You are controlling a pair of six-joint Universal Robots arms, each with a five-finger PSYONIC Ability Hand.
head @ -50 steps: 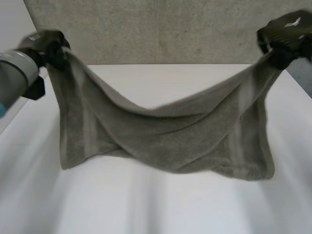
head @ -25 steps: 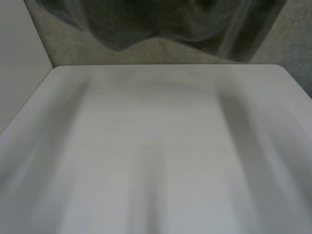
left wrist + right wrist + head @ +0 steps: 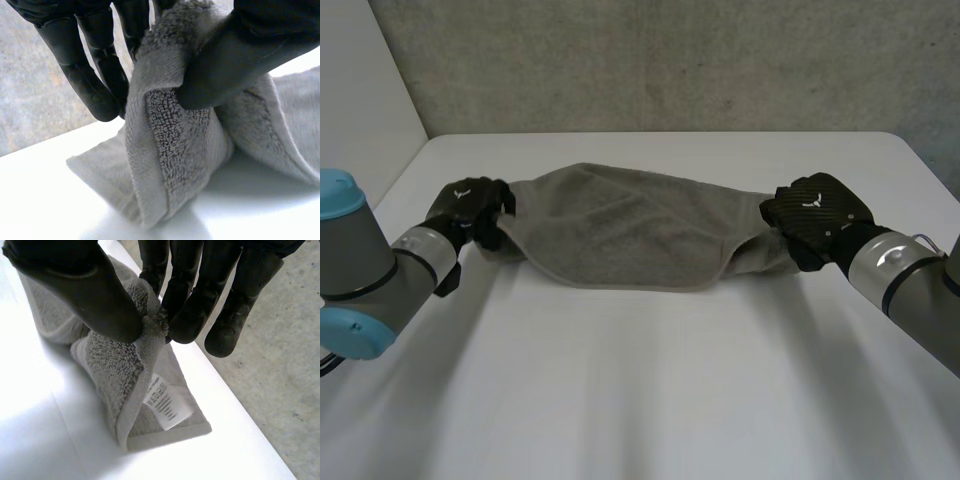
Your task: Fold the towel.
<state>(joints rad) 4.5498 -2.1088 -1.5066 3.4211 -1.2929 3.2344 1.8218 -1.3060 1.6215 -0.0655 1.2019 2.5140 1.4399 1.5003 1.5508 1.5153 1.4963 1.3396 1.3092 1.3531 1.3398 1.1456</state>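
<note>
Towel (image 3: 620,225) lay doubled over on the white table (image 3: 640,390), its near edge sagging in a curve. Left hand (image 3: 470,212) pinched the left end between thumb and fingers; right hand (image 3: 817,215) pinched the right end (care label (image 3: 167,402) stuck out there). Doing this well probably needed both ends pulled taut and level, edges matched, before any release.

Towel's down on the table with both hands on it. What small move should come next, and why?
Probably draw both pinched ends apart to pull the towel taut before any release. The towel lies doubled on the table, its near edge sagging, and the left hand and right hand each pinch a raised end.
</note>
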